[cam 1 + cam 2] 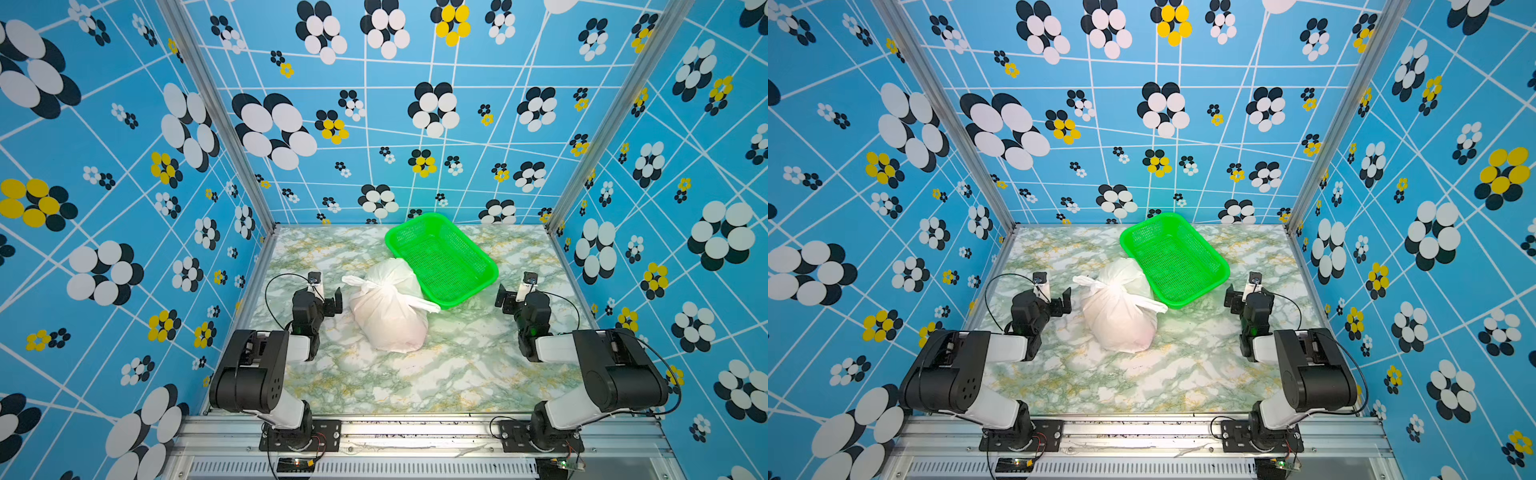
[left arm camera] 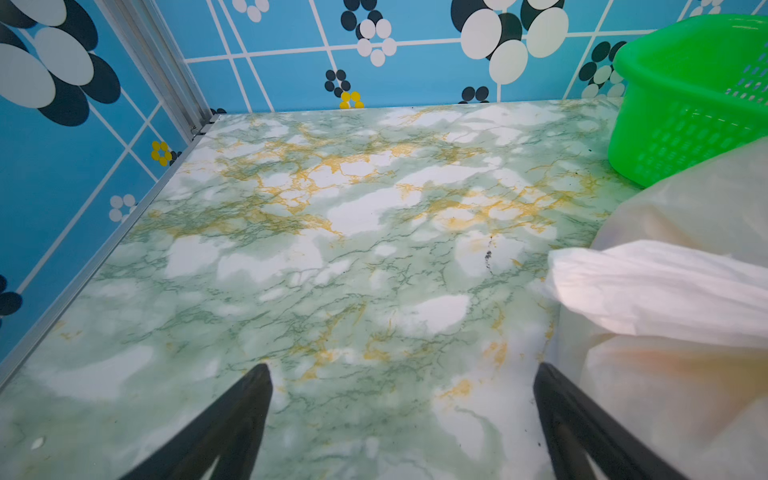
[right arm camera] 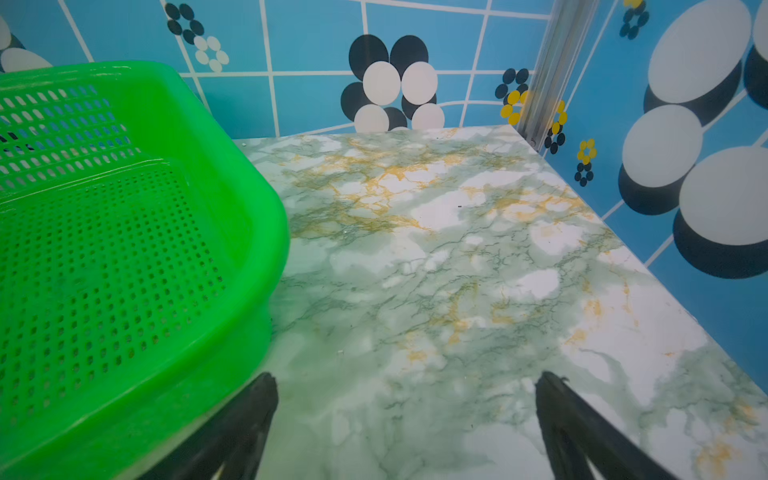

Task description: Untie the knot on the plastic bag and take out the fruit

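The white plastic bag (image 1: pixel 390 318) (image 1: pixel 1121 318) lies tied and bulging on the marbled table in both top views. Its knot (image 1: pixel 376 287) (image 1: pixel 1106 287) sits on top, with one flat end pointing left and the other right. The fruit is hidden inside; only a faint orange tinge shows through the plastic in the left wrist view. My left gripper (image 1: pixel 333 302) (image 1: pixel 1064 302) (image 2: pixel 401 368) stands open just left of the bag (image 2: pixel 685 407), holding nothing. My right gripper (image 1: pixel 504 298) (image 1: pixel 1233 298) (image 3: pixel 405 376) is open and empty, right of the basket.
A green mesh basket (image 1: pixel 484 257) (image 1: pixel 1217 257) (image 2: pixel 673 54) (image 3: pixel 257 216) stands behind and right of the bag, touching it. Patterned blue walls close in the table (image 1: pixel 415 382) on three sides. Both arm bases sit on the front rail.
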